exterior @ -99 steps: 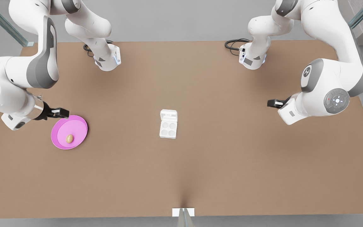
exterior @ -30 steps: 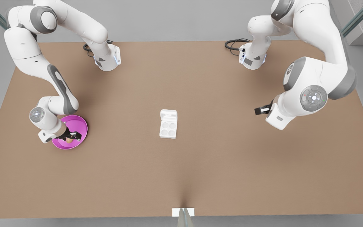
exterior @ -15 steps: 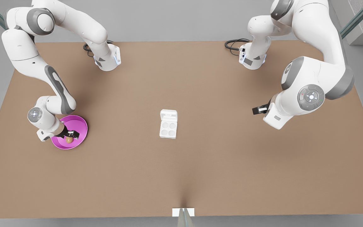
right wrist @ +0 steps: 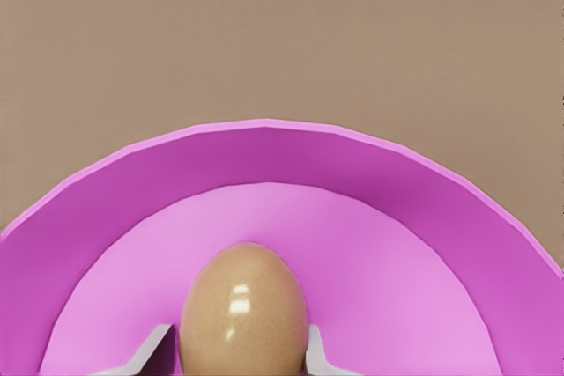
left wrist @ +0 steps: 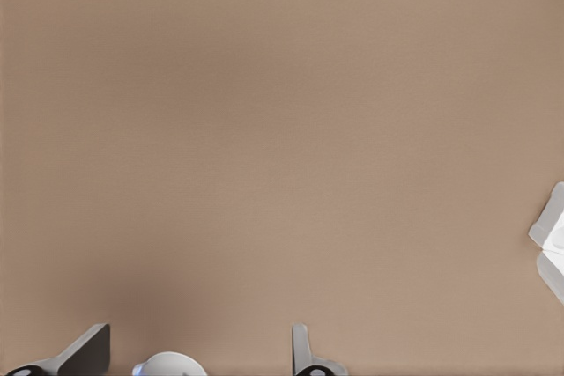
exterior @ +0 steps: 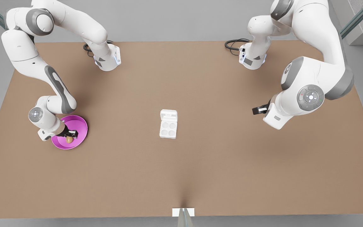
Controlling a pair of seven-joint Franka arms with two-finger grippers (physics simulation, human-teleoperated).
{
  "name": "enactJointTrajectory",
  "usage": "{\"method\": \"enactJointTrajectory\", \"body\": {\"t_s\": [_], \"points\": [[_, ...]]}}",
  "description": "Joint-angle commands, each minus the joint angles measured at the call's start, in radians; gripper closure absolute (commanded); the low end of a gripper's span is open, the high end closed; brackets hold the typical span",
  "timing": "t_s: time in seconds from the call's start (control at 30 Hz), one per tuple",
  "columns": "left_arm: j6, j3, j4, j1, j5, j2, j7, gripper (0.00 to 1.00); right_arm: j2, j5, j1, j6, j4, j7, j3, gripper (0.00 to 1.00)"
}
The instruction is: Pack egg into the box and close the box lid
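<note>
Egg (right wrist: pixel 244 310) on pink plate (exterior: pixel 80 125), right gripper (exterior: pixel 69 136) fingers flanking it, contact unclear; lift pending. Box (exterior: pixel 168 128) mid-table, cups empty, box lid (exterior: pixel 169 115) open. Left gripper (exterior: pixel 259 110) spread, waiting.

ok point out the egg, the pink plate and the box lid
egg (right wrist: pixel 244 310): right wrist view, middle of its shell
pink plate (exterior: pixel 80 125): front view, bare rim
box lid (exterior: pixel 169 115): front view, centre of the open flap

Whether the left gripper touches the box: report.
Apart. Front view shows bare table between the left gripper and the box; the right gripper is at the egg.
</note>
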Motion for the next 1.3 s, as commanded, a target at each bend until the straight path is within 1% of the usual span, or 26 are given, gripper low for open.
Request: {"method": "enactJointTrajectory", "body": {"t_s": [0.0, 0.03, 0.23, 0.33, 0.4, 0.5, 0.53, 0.63, 0.73, 0.77, 0.8, 0.87, 0.93, 0.97, 1.0, 1.07, 1.1, 1.17, 1.27], "points": [[-0.002, -0.001, 0.000, 0.000, 0.002, -0.001, -0.004, 0.00, -0.003, -0.002, 0.000, -0.003, -0.003, -0.009, 0.000, 0.44], [-0.002, -0.001, 0.000, 0.000, 0.002, -0.003, -0.004, 0.00, -0.003, -0.003, 0.000, -0.001, -0.004, -0.009, 0.000, 0.46], [-0.005, -0.001, 0.000, 0.000, 0.002, -0.001, -0.004, 0.00, -0.006, -0.003, 0.000, -0.003, -0.004, -0.009, 0.000, 0.51], [-0.005, -0.001, -0.001, 0.000, 0.002, -0.001, -0.004, 0.00, -0.015, -0.003, 0.000, -0.014, -0.004, -0.010, 0.000, 0.51], [-0.005, -0.001, -0.001, 0.000, 0.002, -0.001, -0.004, 0.00, -0.044, -0.003, 0.000, -0.056, -0.004, -0.009, 0.002, 0.51], [-0.005, -0.001, -0.003, -0.006, 0.002, -0.001, -0.004, 0.00, -0.110, -0.002, -0.006, -0.139, -0.010, -0.006, 0.034, 0.51], [-0.005, -0.001, -0.001, -0.009, 0.005, -0.001, -0.004, 0.00, -0.113, -0.002, -0.047, -0.175, -0.003, -0.003, 0.094, 0.51], [-0.005, -0.001, -0.001, -0.006, 0.005, -0.001, -0.004, 0.00, -0.120, 0.049, 0.051, -0.241, 0.048, 0.024, 0.103, 0.51], [-0.007, -0.001, -0.004, -0.003, 0.004, -0.001, -0.004, 0.00, -0.112, 0.133, 0.241, -0.305, 0.142, 0.119, 0.086, 0.51], [-0.007, -0.001, -0.004, -0.005, 0.004, -0.001, -0.004, 0.00, -0.112, 0.196, 0.380, -0.310, 0.165, 0.138, -0.006, 0.51], [-0.007, -0.001, -0.004, -0.008, 0.004, -0.001, -0.004, 0.00, -0.110, 0.253, 0.491, -0.322, 0.188, 0.158, -0.064, 0.51], [-0.007, -0.001, -0.004, -0.003, 0.004, -0.001, -0.004, 0.00, -0.097, 0.380, 0.759, -0.326, 0.243, 0.176, -0.239, 0.51], [-0.007, -0.001, -0.004, -0.003, 0.002, -0.001, -0.004, 0.00, -0.058, 0.454, 0.988, -0.385, 0.330, 0.250, -0.354, 0.51], [-0.007, -0.001, -0.004, -0.001, 0.002, -0.001, -0.004, 0.00, -0.057, 0.464, 1.076, -0.399, 0.339, 0.270, -0.406, 0.51], [-0.007, -0.001, -0.004, -0.001, 0.002, -0.001, -0.004, 0.00, -0.048, 0.466, 1.132, -0.400, 0.339, 0.308, -0.412, 0.51], [-0.008, -0.001, -0.004, -0.003, 0.002, -0.001, -0.004, 0.00, -0.046, 0.536, 1.312, -0.449, 0.366, 0.377, -0.512, 0.51], [-0.007, -0.001, -0.004, -0.005, 0.002, -0.001, -0.004, 0.00, -0.028, 0.559, 1.393, -0.452, 0.390, 0.426, -0.549, 0.51], [-0.008, -0.001, -0.004, -0.006, 0.002, -0.001, -0.004, 0.00, 0.008, 0.589, 1.475, -0.457, 0.450, 0.507, -0.578, 0.51], [-0.008, -0.001, -0.004, -0.005, 0.002, 0.001, -0.004, 0.00, 0.026, 0.589, 1.527, -0.506, 0.494, 0.563, -0.578, 0.51]]}}
